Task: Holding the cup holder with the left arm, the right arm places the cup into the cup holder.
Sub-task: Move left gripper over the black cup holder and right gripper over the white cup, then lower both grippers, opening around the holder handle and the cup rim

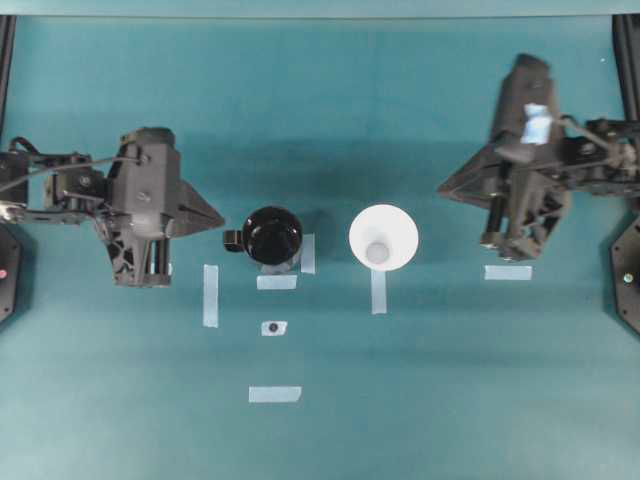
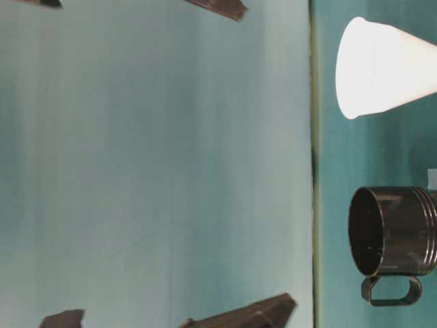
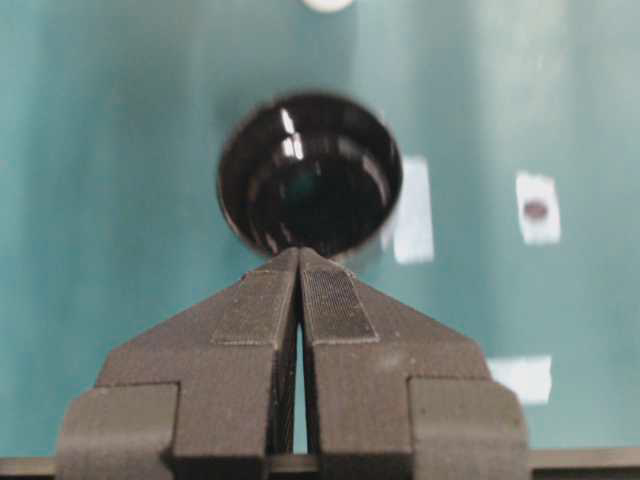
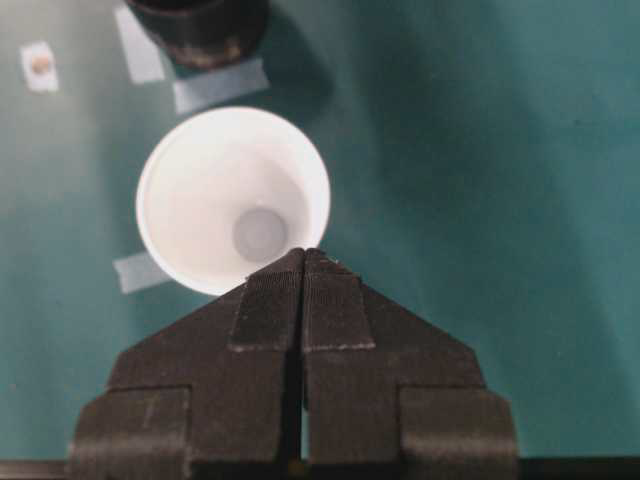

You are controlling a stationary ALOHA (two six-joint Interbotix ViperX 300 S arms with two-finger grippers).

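The glossy black cup holder stands upright on the teal table, its short handle pointing left; it also shows in the table-level view and the left wrist view. To its right stands the white cup, rim up, alone, also seen from the right wrist and at table level. My left gripper hangs shut and empty just left of the holder's handle, fingertips together. My right gripper is shut and empty, off to the cup's right, its fingertips closed.
Several pale tape strips mark the table: one left of the holder, one below it, one under the cup, one lower down, one under the right arm. A small tape square with a dark dot lies below the holder.
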